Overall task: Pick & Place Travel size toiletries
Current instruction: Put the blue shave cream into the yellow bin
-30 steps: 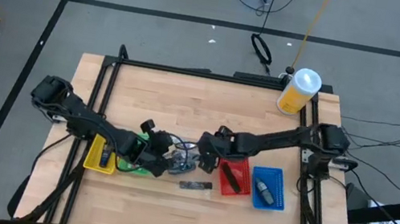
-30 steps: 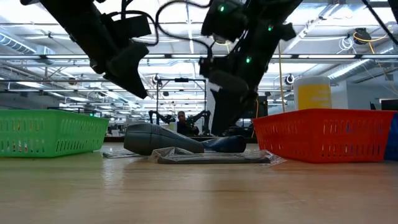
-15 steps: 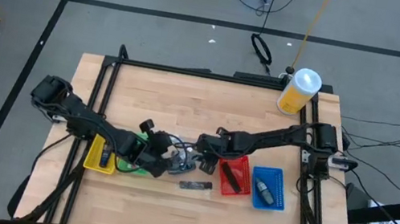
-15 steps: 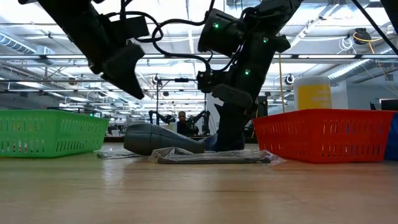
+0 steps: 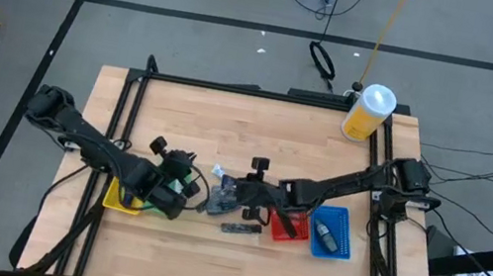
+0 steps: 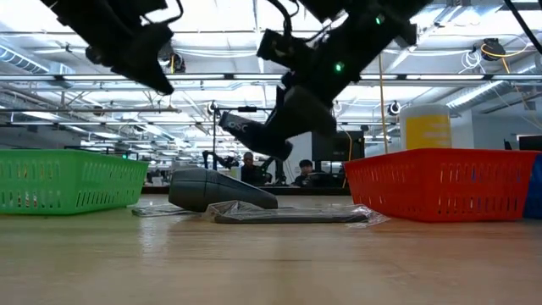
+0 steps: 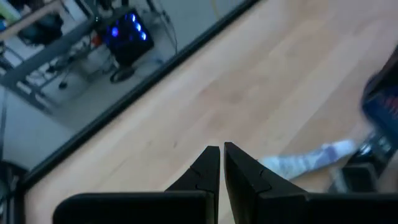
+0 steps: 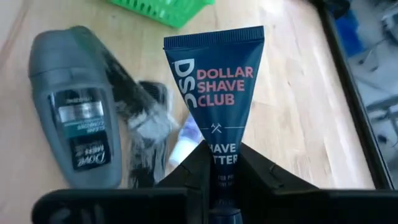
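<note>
One dark blue tube (image 8: pixel 216 99) reading "DSC DOLLAR SHAVE CLUB" stood clamped in the right end effector (image 8: pixel 214 163), lifted above the bench (image 5: pixel 256 140). Below lay a grey Dove bottle (image 8: pixel 78 121). The left end effector (image 7: pixel 219 168), fingers together, hung over the green bin (image 5: pixel 118 203).

The tube's (image 8: pixel 214 106) cap end is hidden between the right gripper's (image 8: pixel 214 171) fingers. Beside the tube, a white packet (image 7: pixel 305 163) is blurred; its label cannot be read.
</note>
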Motion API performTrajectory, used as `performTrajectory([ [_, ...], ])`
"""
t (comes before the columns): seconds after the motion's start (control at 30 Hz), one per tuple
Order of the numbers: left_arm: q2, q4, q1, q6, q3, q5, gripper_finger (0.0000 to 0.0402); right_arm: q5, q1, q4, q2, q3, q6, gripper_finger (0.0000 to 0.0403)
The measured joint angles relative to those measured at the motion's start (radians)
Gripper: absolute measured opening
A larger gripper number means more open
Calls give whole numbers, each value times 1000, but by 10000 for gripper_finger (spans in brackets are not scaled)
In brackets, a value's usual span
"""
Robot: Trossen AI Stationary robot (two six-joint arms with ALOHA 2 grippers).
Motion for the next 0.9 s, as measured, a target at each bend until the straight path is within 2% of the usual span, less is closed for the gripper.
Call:
performTrajectory([
  [0.1, -5, 85, -1, 86, 0, 9, 30, 2, -9, 148, 2, -72, -32, 41],
  [0.2, -10, 184, 26, 150, 0, 77, 51, 8, -19, 231, -3, -117, -36, 38],
  [0.33, -41, 386, 96, 263, -27, 264, 110, 8, -27, 257, -5, -132, -37, 41],
  [0.43, -35, 591, 172, 350, -83, 476, 172, 40, -27, 277, -5, -133, -46, 43],
  [0.5, -36, 699, 222, 349, -115, 603, 214, 74, -26, 294, -5, -133, -68, 43],
  [0.57, -38, 804, 259, 318, -150, 679, 254, 111, -19, 299, -5, -133, -89, 44],
  [0.67, -35, 949, 278, 298, -210, 723, 294, 147, -7, 312, -5, -133, -97, 44],
  [0.73, -37, 1023, 279, 265, -240, 721, 303, 158, 0, 311, -5, -133, -98, 44],
  [0.9, -22, 1111, 279, 230, -277, 670, 270, 162, 18, 356, -5, -133, -127, 45],
])
